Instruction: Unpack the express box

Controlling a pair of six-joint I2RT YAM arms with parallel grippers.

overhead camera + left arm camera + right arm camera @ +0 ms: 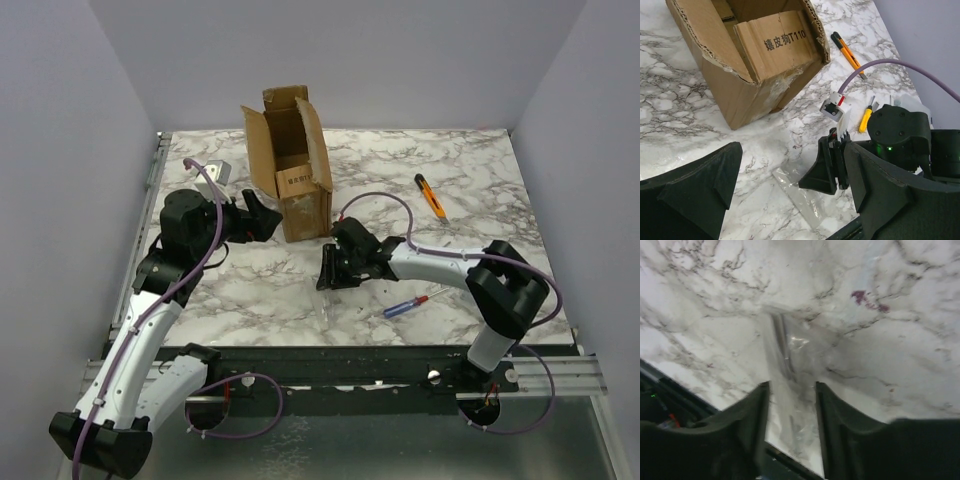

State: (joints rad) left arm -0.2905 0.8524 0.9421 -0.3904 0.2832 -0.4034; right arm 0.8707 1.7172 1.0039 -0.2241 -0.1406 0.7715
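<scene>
At the table's (480, 180) far middle the express box (295, 175) stands open, the left gripper (268, 218) spread empty beside it, while nearer the right gripper (791, 386) sits parted over a clear bag (790, 347), seemingly laying it aside.

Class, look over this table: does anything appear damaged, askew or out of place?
The express box has a ragged, torn edge along its open flap. A wrinkled clear plastic bag lies loose on the marble table near the front edge, away from the box.
</scene>
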